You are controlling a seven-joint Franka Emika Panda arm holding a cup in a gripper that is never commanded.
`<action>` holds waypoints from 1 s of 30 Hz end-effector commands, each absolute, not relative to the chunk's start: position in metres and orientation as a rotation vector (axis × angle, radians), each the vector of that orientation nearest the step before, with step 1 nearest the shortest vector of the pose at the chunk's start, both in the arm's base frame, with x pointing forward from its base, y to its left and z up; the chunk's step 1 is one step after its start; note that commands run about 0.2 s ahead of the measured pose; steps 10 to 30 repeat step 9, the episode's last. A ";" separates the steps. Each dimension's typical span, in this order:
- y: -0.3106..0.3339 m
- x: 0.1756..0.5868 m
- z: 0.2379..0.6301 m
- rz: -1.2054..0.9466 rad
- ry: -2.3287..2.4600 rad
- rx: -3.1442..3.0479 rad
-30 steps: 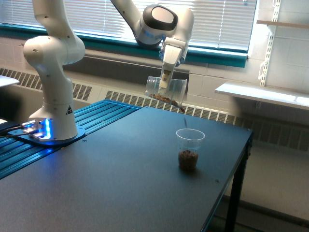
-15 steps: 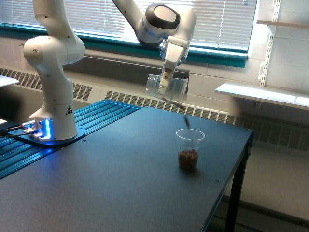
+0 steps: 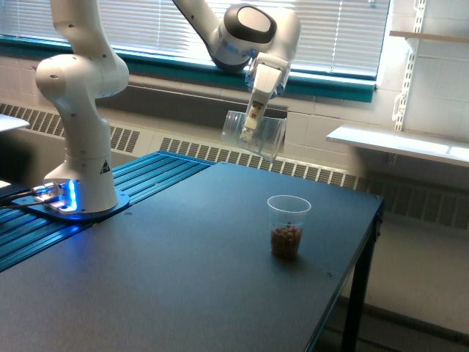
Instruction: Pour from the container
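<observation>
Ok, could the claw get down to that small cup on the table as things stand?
Probably not to grab it: the claw is shut on the clear tub. The path itself looks free, with the small cup standing alone on the dark table below and toward the exterior view's right.

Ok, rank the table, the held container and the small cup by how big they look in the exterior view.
1. Table, by far the largest.
2. Container, clamped in the gripper.
3. Small cup, narrower than the container, though it stands nearer the camera, so the true gap is unsure.
</observation>
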State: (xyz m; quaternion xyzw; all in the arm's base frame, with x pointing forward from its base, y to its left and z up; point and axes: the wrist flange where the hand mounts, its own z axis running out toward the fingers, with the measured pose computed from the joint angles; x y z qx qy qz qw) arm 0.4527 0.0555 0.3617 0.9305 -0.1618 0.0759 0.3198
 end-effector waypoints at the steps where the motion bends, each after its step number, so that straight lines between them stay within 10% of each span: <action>1: 0.058 0.453 0.360 0.189 -0.384 2.442; 30: 0.054 0.451 0.359 0.191 -0.390 2.453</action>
